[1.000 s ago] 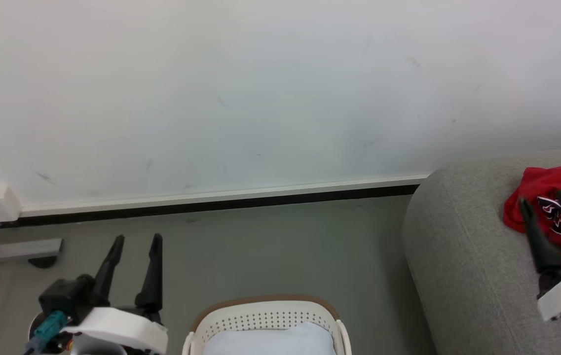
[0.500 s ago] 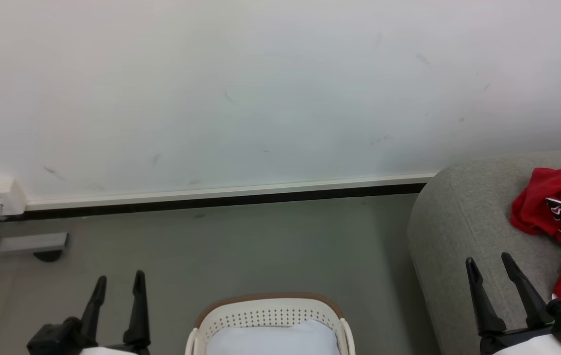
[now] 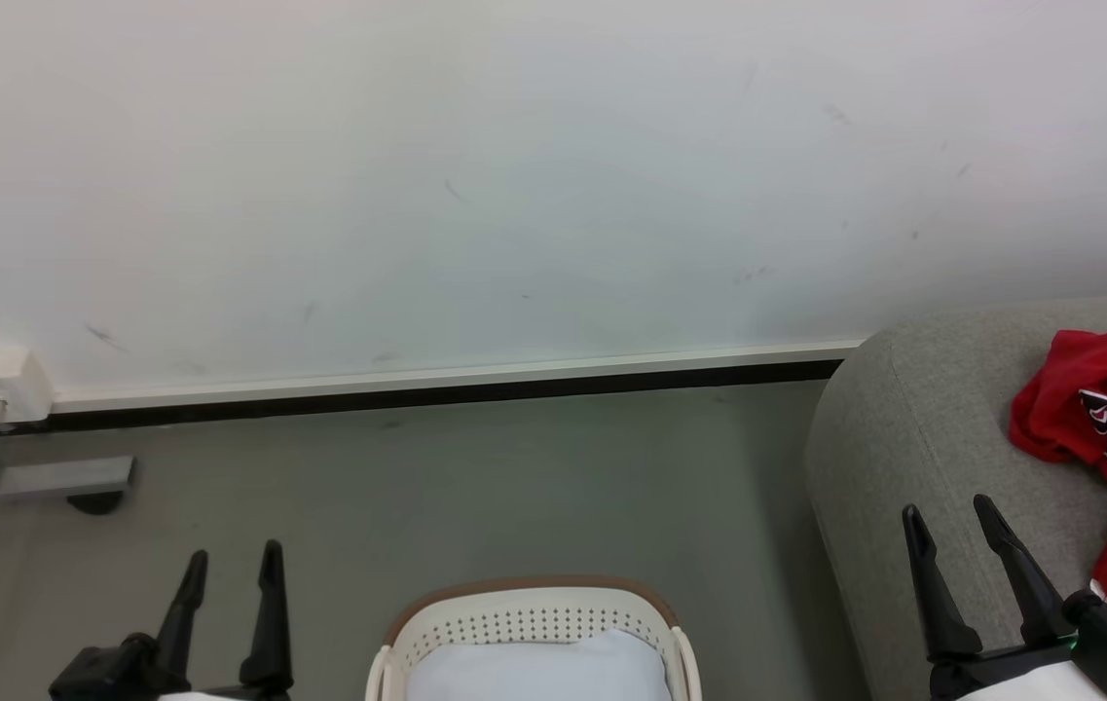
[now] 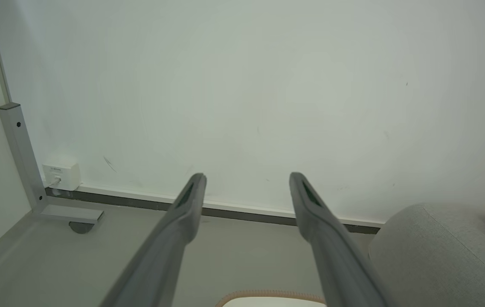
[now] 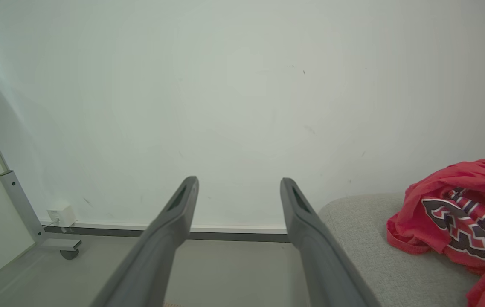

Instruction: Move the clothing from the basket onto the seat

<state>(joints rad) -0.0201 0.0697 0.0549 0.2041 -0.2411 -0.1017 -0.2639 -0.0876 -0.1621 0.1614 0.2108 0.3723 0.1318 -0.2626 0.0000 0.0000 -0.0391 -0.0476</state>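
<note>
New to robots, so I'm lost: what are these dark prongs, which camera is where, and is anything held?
A wheeled two-armed robot. The prongs are fingers of its left gripper and right gripper, both open, holding nothing. The picture showing both grippers comes from its head camera; the other two look along each gripper's fingers from the wrists. Red fabric sports clothing with black lettering lies on the light grey upholstered sofa. On the floor stands a cream-white perforated plastic basket with a brown rim, a pale blue-white pad inside.

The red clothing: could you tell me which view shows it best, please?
The right wrist view: the red clothing lies large, lettering clear. The head view crops it at the edge; the left wrist view catches a corner.
</note>
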